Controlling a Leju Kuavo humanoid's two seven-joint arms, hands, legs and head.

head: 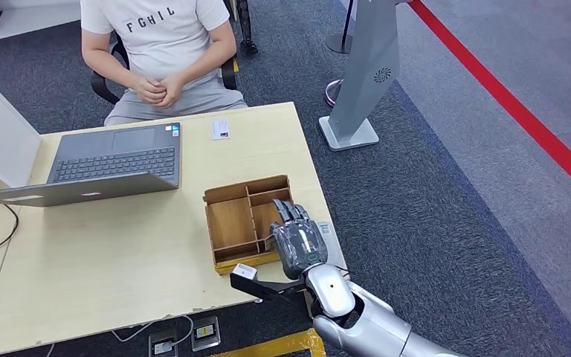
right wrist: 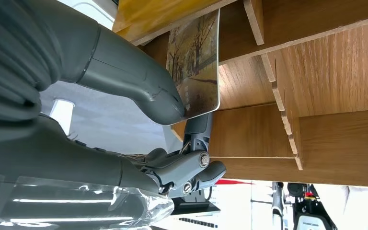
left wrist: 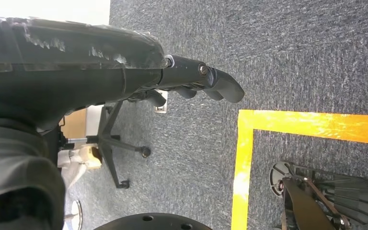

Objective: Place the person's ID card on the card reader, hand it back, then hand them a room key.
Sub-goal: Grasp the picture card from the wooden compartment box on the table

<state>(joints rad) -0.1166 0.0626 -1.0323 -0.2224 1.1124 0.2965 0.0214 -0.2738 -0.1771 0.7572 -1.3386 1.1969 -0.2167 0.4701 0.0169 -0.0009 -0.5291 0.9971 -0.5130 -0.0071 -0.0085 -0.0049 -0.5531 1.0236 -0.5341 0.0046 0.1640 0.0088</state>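
Note:
A wooden compartment box [head: 230,222] stands on the table near its right edge. My right hand [head: 296,236] reaches down into the box's right-hand compartments. In the right wrist view the thumb [right wrist: 143,88] and a finger pinch a room key card [right wrist: 199,57] printed with a tree picture, standing on edge inside the box [right wrist: 340,72]. A white ID card [head: 221,129] lies flat at the table's far edge, in front of the seated person [head: 160,44]. My left hand [left wrist: 191,81] hangs over the carpet, fingers loosely bent and holding nothing.
An open grey laptop [head: 111,156] sits on the left half of the table [head: 119,245]. A small grey item [head: 326,229] lies just right of the box. The person's hands are clasped in their lap. A grey stand [head: 357,89] rises beyond the table's right side.

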